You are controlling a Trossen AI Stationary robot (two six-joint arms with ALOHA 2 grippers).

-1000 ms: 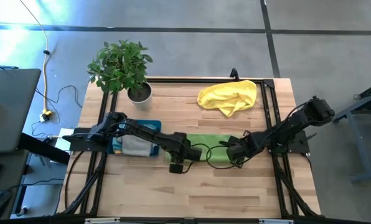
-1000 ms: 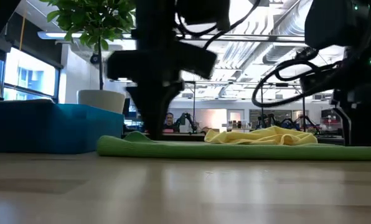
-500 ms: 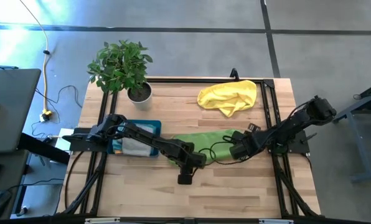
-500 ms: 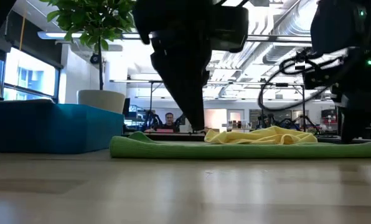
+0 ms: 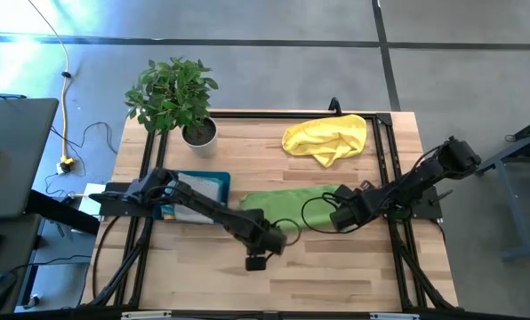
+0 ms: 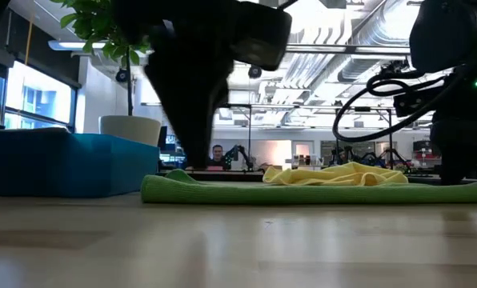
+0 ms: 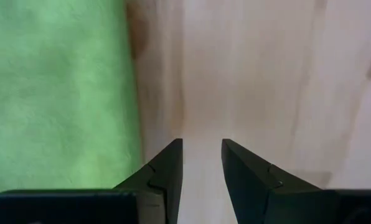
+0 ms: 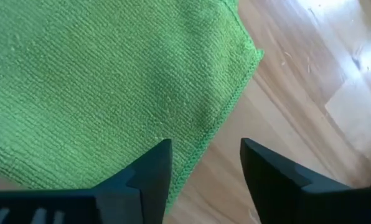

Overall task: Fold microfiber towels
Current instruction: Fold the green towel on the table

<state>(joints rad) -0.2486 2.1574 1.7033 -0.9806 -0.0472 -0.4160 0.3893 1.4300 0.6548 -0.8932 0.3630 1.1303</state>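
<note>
A lime green towel (image 5: 287, 204) lies flat on the wooden table at its middle. My left gripper (image 7: 201, 163) points down over bare wood just off the towel's near edge (image 7: 132, 93). It is open by a narrow gap, with nothing between the fingers. My right gripper (image 8: 204, 163) stands open at the towel's right end (image 5: 339, 216). One finger is over the cloth and the other over wood, astride the hemmed edge (image 8: 232, 99) near a corner. A crumpled yellow towel (image 5: 327, 138) lies at the far right.
A dark teal tray (image 5: 213, 177) holding folded cloths stands left of the green towel, under my left arm. A potted plant (image 5: 172, 93) stands at the far left corner. Bare wood spreads along the near edge (image 5: 274, 284).
My left gripper has gone from the green towel's left end toward the table's near edge, and has come off the cloth onto bare wood. The towel stays flat on the table.
</note>
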